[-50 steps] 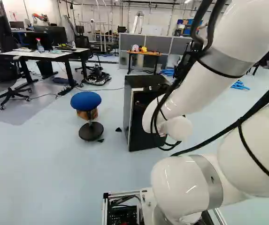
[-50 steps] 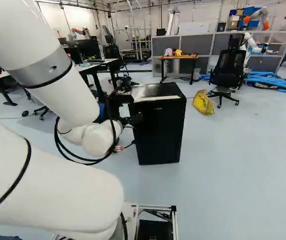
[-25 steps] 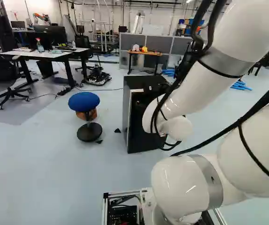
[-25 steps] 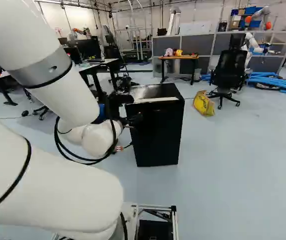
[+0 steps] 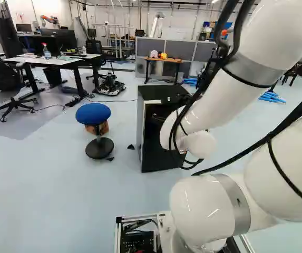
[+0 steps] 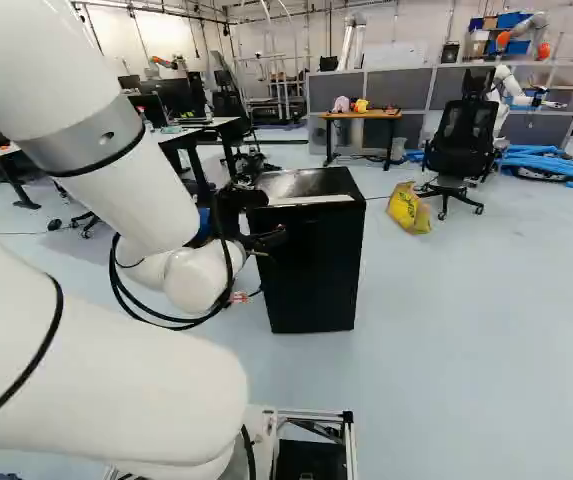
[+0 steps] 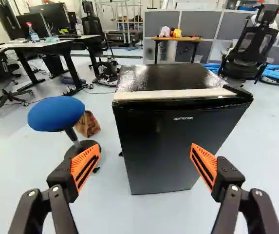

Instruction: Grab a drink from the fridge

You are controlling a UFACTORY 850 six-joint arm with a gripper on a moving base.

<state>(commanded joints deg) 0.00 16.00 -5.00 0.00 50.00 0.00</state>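
1. My gripper has its two fingers spread wide apart, with an air gap between them. The orange pads are ribbed wedges with dark slots, carried on black links.
2. The pad nearer the stool shows against the floor. The other overlaps the fridge door in my wrist view, and from here I can't tell whether it touches.
3. The fridge stands ahead of the gripper, its front filling much of the space between the fingers. It's a black upright box with a smooth, dull door, a glossy speckled top and a pale strip along the upper front edge.
4. The door looks closed to me, and it hides whatever is inside, so I can't place the drink.
5. Beside the fridge is the stool, with a rounded blue seat and a round black base. A brown, creased package sits behind it; I can't tell what it contains.
6. A clear spray bottle stands on the white desk; I can't make out its fill.
7. A crumpled yellow bag lies on the floor near the mesh-backed chair, contents hidden.
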